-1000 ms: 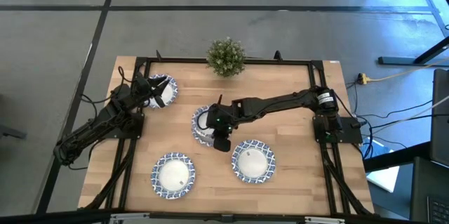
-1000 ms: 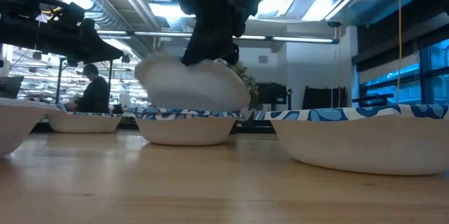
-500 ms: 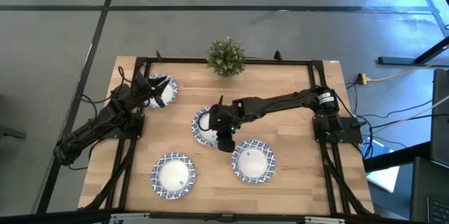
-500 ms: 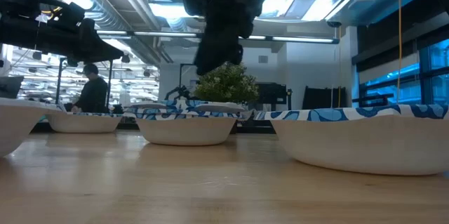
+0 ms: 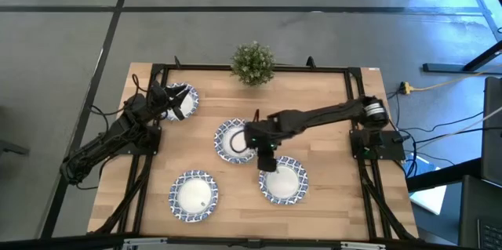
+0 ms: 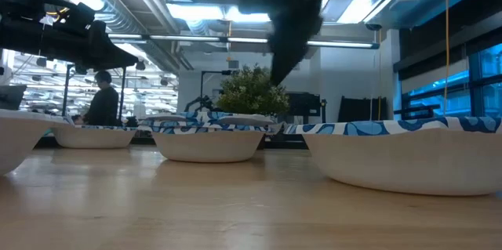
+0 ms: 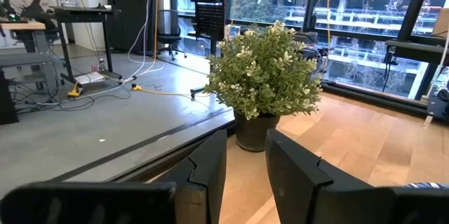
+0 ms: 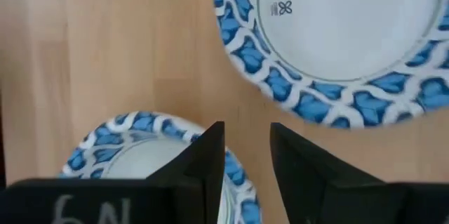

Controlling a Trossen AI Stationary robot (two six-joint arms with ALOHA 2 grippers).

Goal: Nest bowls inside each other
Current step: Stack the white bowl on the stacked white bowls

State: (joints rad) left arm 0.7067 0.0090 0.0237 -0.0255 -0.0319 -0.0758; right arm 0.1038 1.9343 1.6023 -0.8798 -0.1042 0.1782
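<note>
Blue-and-white rimmed bowls sit on the wooden table: one at the far left [image 5: 180,101], a centre one [image 5: 234,140] with another nested in it, one near left [image 5: 194,195] and one near right [image 5: 282,180]. My right gripper [image 5: 265,156] hangs open and empty above the gap between the centre and near-right bowls. Its wrist view shows one bowl rim [image 8: 337,90] ahead and another [image 8: 140,147] beside its fingers. My left gripper [image 5: 162,98] waits by the far-left bowl, its fingers a little apart and empty.
A small green potted plant [image 5: 252,63] stands at the table's far edge and shows in the middle of the left wrist view [image 7: 263,76]. A black frame [image 5: 235,67] runs around the table top. A person [image 6: 102,101] shows in the room beyond the table.
My right gripper held a tilted bowl over the centre bowl a second ago. It has let the bowl go, and the bowl now lies level, nested in the centre bowl. The gripper has then gone toward the table's right edge.
</note>
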